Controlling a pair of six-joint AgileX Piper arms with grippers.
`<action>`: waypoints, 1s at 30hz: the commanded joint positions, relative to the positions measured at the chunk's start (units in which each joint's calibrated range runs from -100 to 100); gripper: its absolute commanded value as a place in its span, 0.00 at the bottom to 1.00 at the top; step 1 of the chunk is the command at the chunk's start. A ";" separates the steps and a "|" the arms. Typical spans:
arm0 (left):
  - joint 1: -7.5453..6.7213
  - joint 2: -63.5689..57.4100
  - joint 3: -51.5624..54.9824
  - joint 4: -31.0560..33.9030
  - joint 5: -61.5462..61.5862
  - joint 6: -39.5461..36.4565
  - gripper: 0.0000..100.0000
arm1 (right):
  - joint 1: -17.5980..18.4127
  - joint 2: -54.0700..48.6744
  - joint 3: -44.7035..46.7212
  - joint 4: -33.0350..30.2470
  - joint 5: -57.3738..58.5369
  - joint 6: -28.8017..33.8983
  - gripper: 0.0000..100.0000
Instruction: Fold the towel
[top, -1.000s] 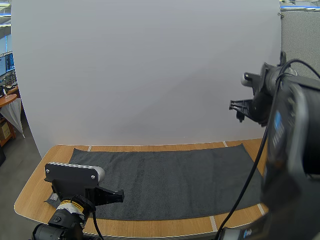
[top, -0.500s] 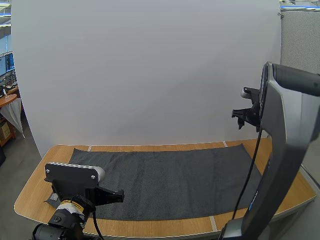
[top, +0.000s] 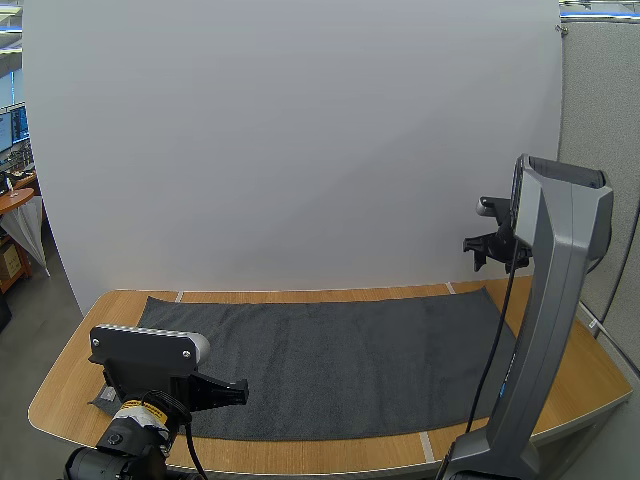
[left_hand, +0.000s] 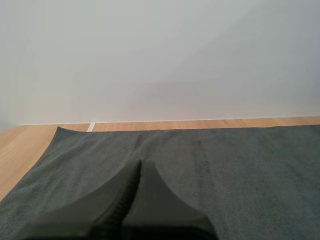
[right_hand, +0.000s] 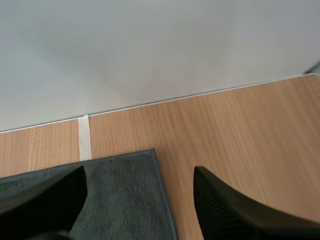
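While the towel (top: 340, 365) lies flat, long axis along the worktop's (top: 60, 395) far edge, the right end effector (right_hand: 139, 172), released, hangs over its far right corner, best placed to grasp it; the left end effector (left_hand: 140, 162), clenched empty, hovers over its left end.

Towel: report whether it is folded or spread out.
Spread. The dark grey towel lies flat across the wooden table, with no edge turned over.
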 joint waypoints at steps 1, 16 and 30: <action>-0.20 -0.31 0.00 -0.23 -1.32 -0.33 0.00 | -0.97 2.00 -1.99 4.61 0.30 -5.85 1.00; -0.20 -0.31 0.00 -0.23 -1.32 -0.33 0.00 | -3.19 10.92 -13.10 15.09 17.95 -17.47 1.00; -0.20 -0.31 0.00 -0.23 -1.32 -0.33 0.00 | -3.19 15.38 -13.10 17.68 18.31 -21.81 1.00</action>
